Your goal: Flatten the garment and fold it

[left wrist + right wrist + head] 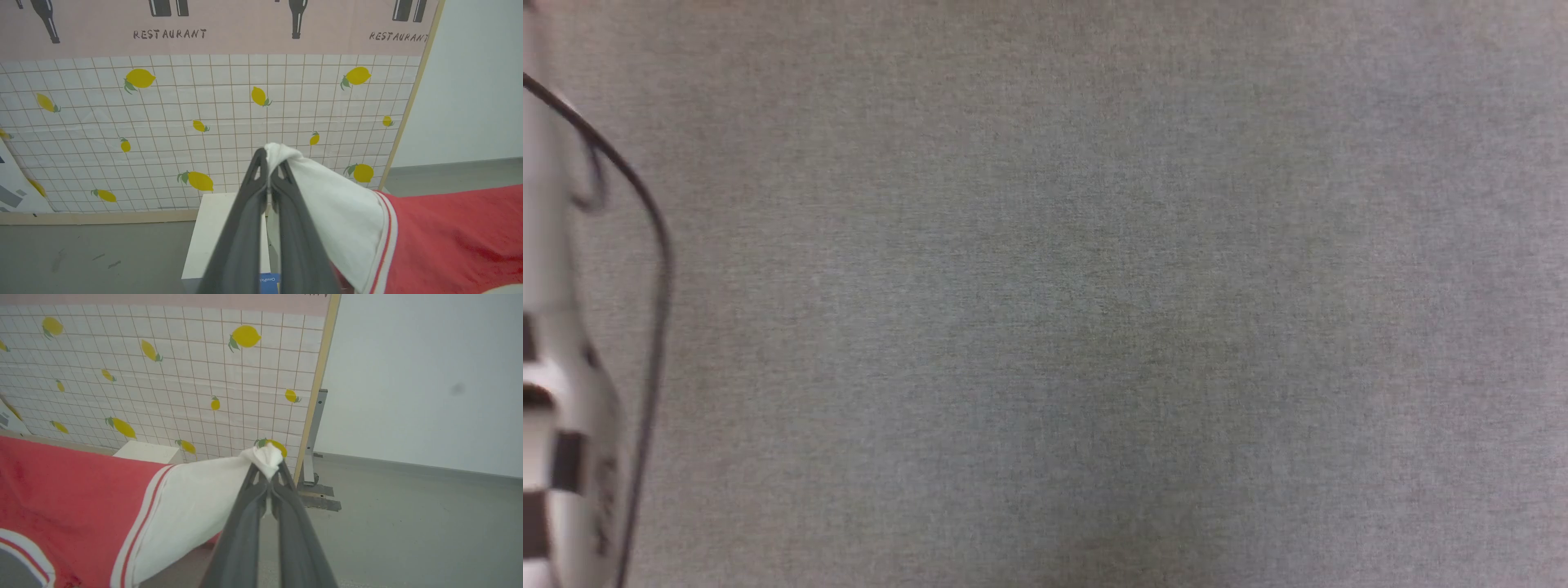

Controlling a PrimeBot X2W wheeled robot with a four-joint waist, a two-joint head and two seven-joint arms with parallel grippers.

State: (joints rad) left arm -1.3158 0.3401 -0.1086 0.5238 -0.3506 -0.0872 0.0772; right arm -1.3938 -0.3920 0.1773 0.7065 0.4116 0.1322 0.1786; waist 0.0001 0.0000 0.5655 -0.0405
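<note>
Surroundings: a backdrop (204,102) printed with a grid and yellow lemons stands behind, with a pink band of bottles and the word RESTAURANT along its top. It has a wooden frame edge (316,388) and a metal stand (312,457) at its foot. Below are a white box (216,228) and the grey floor (408,518); a plain white wall (408,375) lies beyond.
In the way: nothing lies between either gripper and the shirt.
Left gripper (269,163): the fingers are pressed together, clamped on the bunched tip of a white sleeve (339,208).
Right gripper (267,473): the fingers are together too, pinching the tip of the other white sleeve (196,506).
Shirt (449,241): it is held up off the floor by its sleeves. The red body runs from each sleeve's striped trim toward the other arm's side.
Left wrist view: a blue label with small print sits at the bottom edge, on the box's near edge.
Right wrist view: the striped collar (24,555) shows at the lower left corner.
Head view: a plain grey woven surface (1094,310), with a blurred pale arm part (564,408) and a black cable (645,245) at the left edge.
</note>
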